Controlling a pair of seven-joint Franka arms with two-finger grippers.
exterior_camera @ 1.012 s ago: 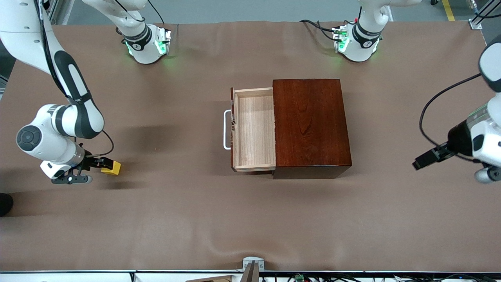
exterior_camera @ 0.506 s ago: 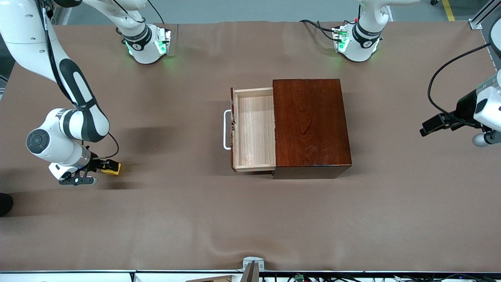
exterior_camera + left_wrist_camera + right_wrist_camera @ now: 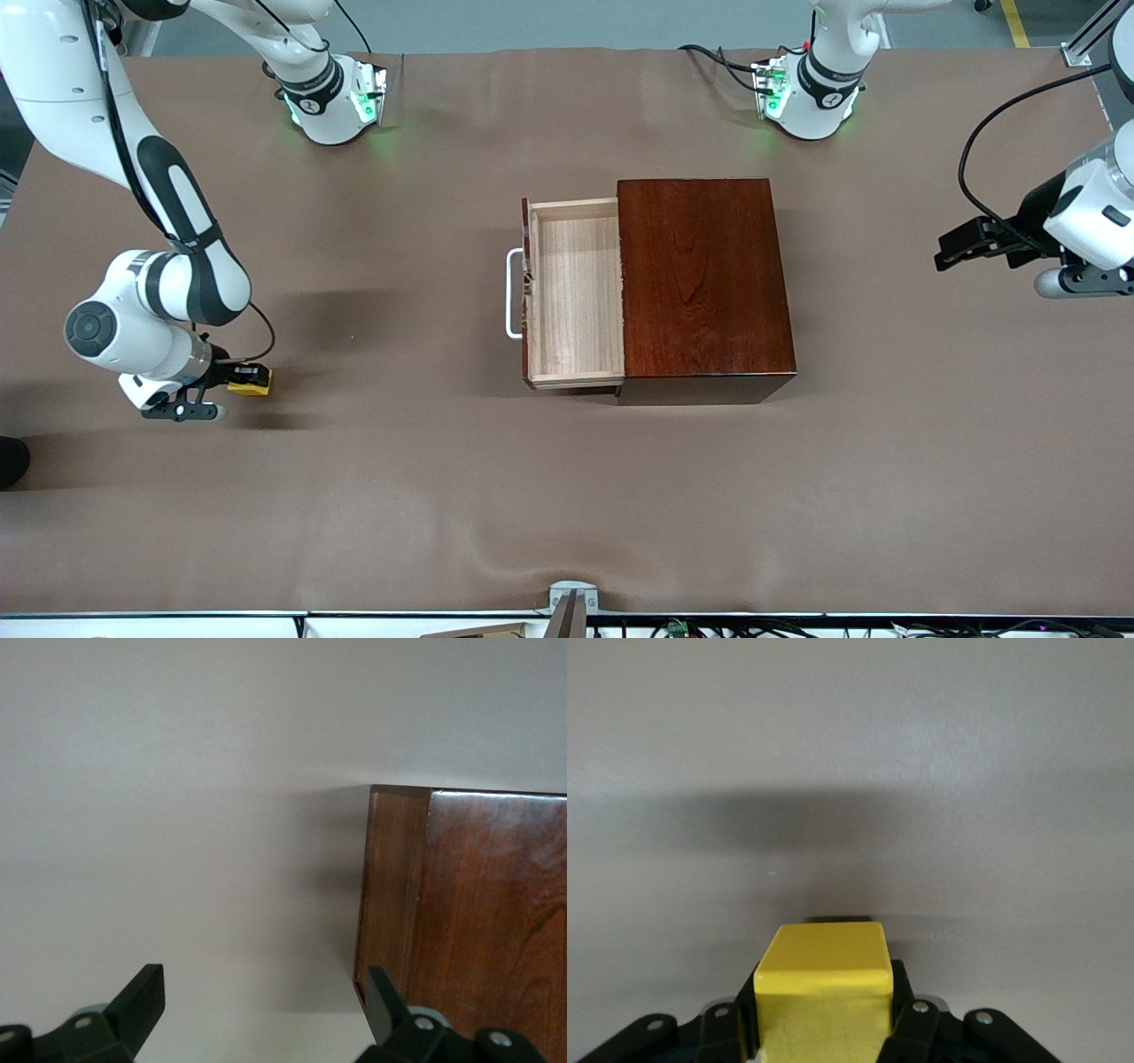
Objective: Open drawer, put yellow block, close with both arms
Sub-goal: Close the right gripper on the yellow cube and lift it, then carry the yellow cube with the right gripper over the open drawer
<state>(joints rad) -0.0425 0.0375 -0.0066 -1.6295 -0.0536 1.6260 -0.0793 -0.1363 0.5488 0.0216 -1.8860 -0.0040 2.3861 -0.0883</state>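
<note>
Centrally on the worktop (image 3: pixel 567 496), the drawer (image 3: pixel 576 297) stands pulled out of its box (image 3: pixel 704 279), toward the right arm's end. Right hand (image 3: pixel 237 381), low near that end, grips the yellow block (image 3: pixel 251 381). Left hand (image 3: pixel 952 252), fingers spread and holding nothing, hovers at the left arm's end.

Robotics lab: two bench-mounted arms (image 3: pixel 133 177), brown-covered table (image 3: pixel 567 496)

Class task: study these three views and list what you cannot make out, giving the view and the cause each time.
- Front view: the right hand covers part of the yellow block.
- Right wrist view: the block's lower part is cut off by the picture edge.
- Front view: the wooden box covers the rest of the drawer.
- Left wrist view: the left hand shows only its fingertips.
</note>
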